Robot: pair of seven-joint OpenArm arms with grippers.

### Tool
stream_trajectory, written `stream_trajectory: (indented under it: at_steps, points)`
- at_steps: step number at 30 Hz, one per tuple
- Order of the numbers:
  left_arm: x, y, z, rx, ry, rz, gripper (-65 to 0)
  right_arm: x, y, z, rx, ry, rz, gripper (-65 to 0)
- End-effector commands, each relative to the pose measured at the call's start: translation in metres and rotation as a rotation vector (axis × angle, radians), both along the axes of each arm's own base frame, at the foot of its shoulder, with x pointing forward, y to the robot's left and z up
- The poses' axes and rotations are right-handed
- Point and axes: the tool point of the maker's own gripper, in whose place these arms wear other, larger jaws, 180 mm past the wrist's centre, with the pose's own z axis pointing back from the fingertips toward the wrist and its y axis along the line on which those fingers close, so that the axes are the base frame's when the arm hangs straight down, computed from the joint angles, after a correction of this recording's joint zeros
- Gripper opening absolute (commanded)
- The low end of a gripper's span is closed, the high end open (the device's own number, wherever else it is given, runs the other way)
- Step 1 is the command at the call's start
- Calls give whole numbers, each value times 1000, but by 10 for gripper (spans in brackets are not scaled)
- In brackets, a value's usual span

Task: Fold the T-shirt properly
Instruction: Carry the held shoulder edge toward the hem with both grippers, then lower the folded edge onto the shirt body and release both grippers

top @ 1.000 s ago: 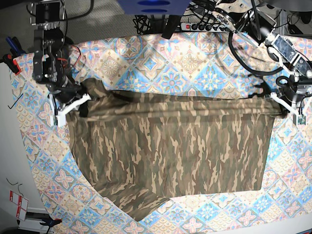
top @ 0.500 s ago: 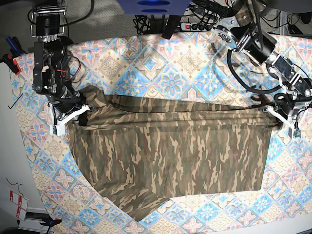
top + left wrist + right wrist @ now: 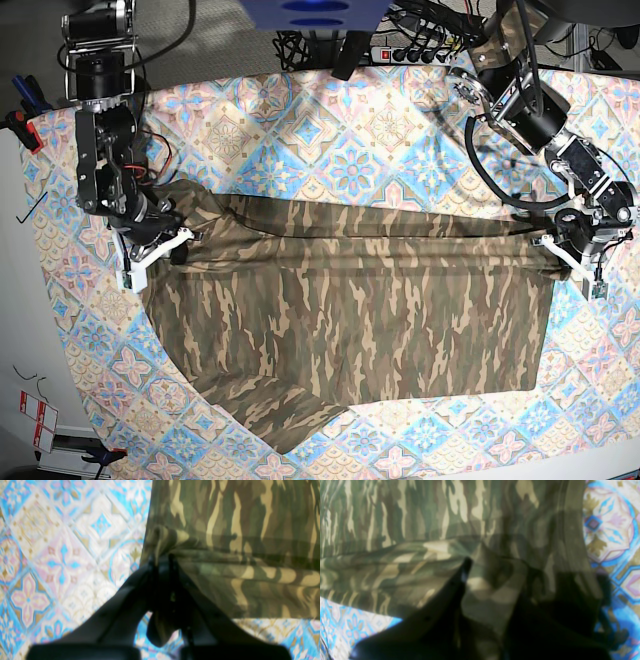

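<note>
Stretching across the middle of the frame, the T-shirt [image 3: 350, 320] lies over the patterned tablecloth [image 3: 350, 140] on the desk. The left end effector [image 3: 556, 247] pinches its right corner, and the right end effector [image 3: 170, 243] clamps its left corner.

A table with a blue and pink flower tablecloth [image 3: 340, 140]. Grey floor [image 3: 215, 35] past its left edge, with a power strip [image 3: 415, 54] there.
</note>
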Motion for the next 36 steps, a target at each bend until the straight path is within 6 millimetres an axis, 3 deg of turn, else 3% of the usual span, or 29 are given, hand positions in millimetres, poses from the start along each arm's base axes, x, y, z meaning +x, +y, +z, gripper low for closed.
stream_trajectory:
  at_steps: [1,5,9,14,21,29,36]
  points:
    - [14,10,22,32,-79,11,-650,23,-11,26,-25,-89,-17,-648]
    - [22,8,26,33,-141,-2,-650,27,-19,27,-109,-92,-2,-648]
    - [26,6,7,-20,-141,-18,-650,27,-7,12,-94,-56,-5,-648]
    - [30,0,-8,-66,-152,-30,-650,24,-10,-6,-86,-9,-22,-648]
    - [37,0,-12,-95,-153,-32,-650,41,-11,8,-86,-48,-26,-648]
    - [50,-3,-3,-103,-178,-40,-650,50,-14,8,-83,-41,-37,-648]
    - [59,1,-21,-189,-132,-38,-650,59,-18,11,-84,-51,-48,-648]
